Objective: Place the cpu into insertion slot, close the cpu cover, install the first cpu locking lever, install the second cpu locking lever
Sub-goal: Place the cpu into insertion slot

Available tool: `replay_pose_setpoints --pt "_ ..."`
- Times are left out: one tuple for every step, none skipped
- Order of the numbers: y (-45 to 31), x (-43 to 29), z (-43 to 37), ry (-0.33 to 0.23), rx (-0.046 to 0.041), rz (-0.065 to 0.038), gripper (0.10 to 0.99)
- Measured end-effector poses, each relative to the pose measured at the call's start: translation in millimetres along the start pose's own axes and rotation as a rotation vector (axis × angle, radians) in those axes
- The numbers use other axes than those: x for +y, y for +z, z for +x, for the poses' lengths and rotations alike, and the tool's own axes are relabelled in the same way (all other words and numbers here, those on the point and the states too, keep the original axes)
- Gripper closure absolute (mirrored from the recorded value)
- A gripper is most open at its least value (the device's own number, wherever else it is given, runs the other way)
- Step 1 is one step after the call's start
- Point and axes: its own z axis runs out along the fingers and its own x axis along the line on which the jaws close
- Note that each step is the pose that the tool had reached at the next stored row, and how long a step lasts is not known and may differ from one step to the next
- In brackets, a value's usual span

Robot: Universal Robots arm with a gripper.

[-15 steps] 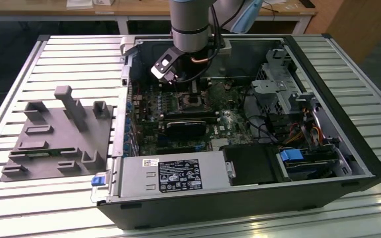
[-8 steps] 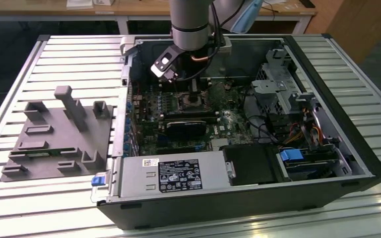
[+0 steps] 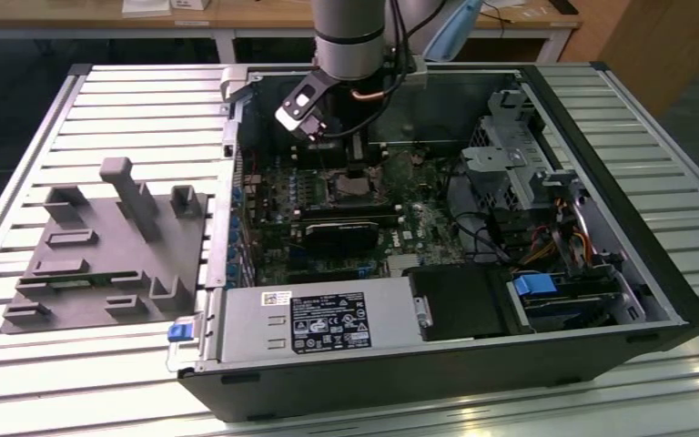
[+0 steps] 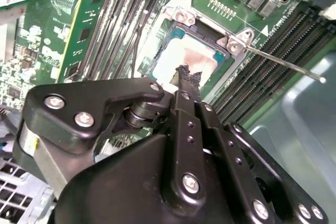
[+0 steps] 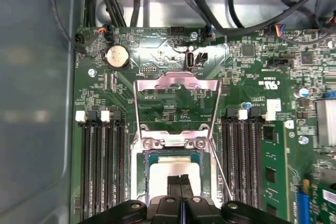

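The cpu (image 5: 173,167), a silvery square chip with a pale smear on top, lies inside the insertion slot (image 5: 143,179) on the green motherboard. In the second wrist view the cpu (image 4: 181,59) is just beyond the fingertips. My gripper (image 5: 181,182) is shut, its black fingers pressed together with nothing between them, tips at or just above the chip's top. The exterior view has the gripper (image 3: 356,171) low inside the case over the cpu (image 3: 352,187). The cpu cover (image 5: 176,82), a thin metal frame plate, is swung open away from the slot on its hinge. A thin locking lever (image 4: 283,64) sticks out loose beside the socket.
Memory slots (image 5: 102,166) flank the socket on both sides, and black cables (image 5: 210,3) run along the case wall. A grey power supply box (image 3: 313,319) and a drive cage (image 3: 520,164) crowd the open case. A grey fixture block (image 3: 106,246) sits on the slatted table outside.
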Motion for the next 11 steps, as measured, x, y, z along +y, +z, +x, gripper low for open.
replay_pose_setpoints --pt "-2.2 0.2 0.0 0.000 0.0000 0.000 0.984" --pt "-4.4 0.4 -0.1 0.000 0.0000 0.000 0.984" --pt "-6.6 0.6 -0.2 0.000 0.0000 0.000 0.984" --pt "-9.2 0.9 -0.2 0.000 0.0001 0.000 0.984" --pt "-11.5 1.1 -0.3 0.000 0.0000 0.000 0.984" --pt "-13.7 1.3 -0.3 0.000 0.0000 0.000 0.984" --pt "-16.0 1.5 -0.4 0.000 -0.0001 0.000 0.984" --pt "-18.2 1.7 -0.4 0.000 0.0000 0.000 0.984" --pt "-20.2 2.0 -0.5 0.000 0.0000 0.000 0.984" --pt "-22.2 2.1 -0.5 0.000 0.0000 0.000 0.984" --pt "-24.0 2.3 -0.6 0.000 0.0000 0.000 0.984"
